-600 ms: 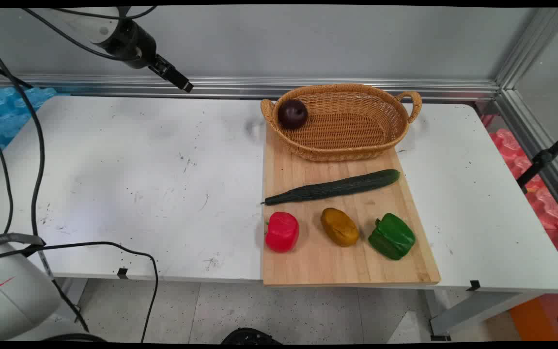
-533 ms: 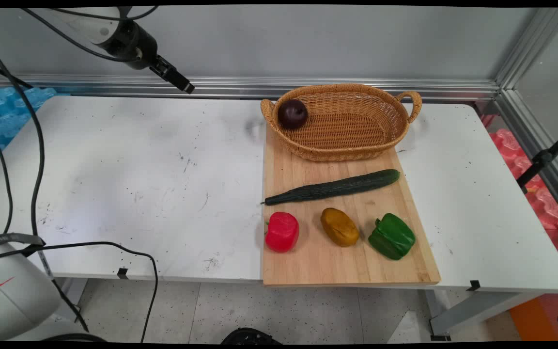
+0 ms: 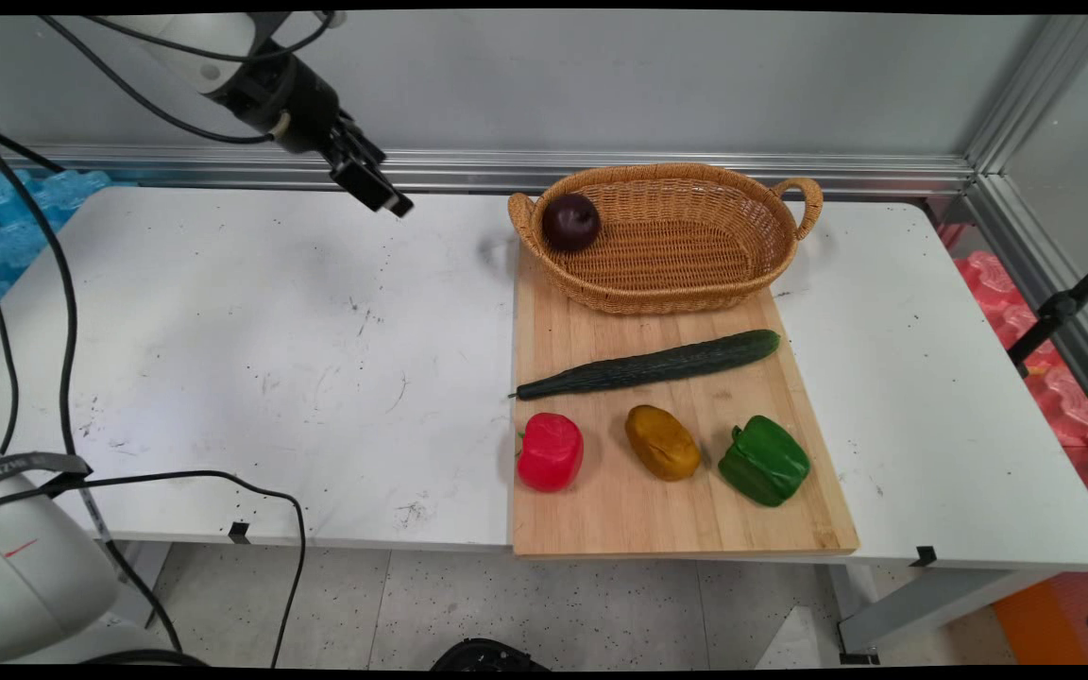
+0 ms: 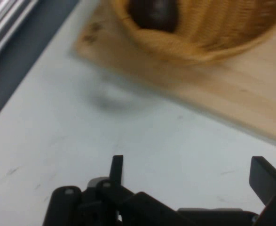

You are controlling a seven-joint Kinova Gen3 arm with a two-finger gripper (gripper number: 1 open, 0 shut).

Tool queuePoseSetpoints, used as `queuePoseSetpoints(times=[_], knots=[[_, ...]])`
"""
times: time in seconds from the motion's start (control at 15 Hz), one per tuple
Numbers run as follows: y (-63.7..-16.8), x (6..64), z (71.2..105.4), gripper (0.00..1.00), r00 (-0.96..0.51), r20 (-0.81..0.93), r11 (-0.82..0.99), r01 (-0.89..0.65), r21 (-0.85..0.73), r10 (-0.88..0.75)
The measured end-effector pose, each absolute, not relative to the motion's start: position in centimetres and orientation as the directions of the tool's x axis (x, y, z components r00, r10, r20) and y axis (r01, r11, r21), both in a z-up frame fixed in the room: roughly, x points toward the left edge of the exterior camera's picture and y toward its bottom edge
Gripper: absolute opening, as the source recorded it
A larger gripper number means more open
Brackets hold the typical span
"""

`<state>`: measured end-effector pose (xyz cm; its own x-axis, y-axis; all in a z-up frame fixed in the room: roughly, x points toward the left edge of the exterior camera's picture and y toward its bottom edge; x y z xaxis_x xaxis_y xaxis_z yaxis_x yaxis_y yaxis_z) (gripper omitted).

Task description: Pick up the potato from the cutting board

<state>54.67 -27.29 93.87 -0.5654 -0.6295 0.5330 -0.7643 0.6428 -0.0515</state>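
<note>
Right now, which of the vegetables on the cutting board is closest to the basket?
The cucumber: long and dark green, it lies slantwise just before the basket. The red pepper, the yellow one and the green pepper sit in a row nearer the board's front edge.

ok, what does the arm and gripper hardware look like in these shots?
White rounded arm links ending in a black wrist section and a black two-finger gripper with angular linkage and flat, squared black fingers. Thin black cables hang in loops beside it. A grey strap with lettering wraps the big white link at the lower left, which also carries a small red mark.
</note>
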Motion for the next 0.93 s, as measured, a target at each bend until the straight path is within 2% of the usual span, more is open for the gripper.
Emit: queuePoseSetpoints(times=[0.33,0.93], knots=[[-26.7,50.2,94.7,1.00,-0.674,0.540,0.788,-0.615,-0.032,-0.504],[-26.5,42.1,94.6,1.00,-0.813,0.556,0.970,-0.239,-0.043,-0.176]])
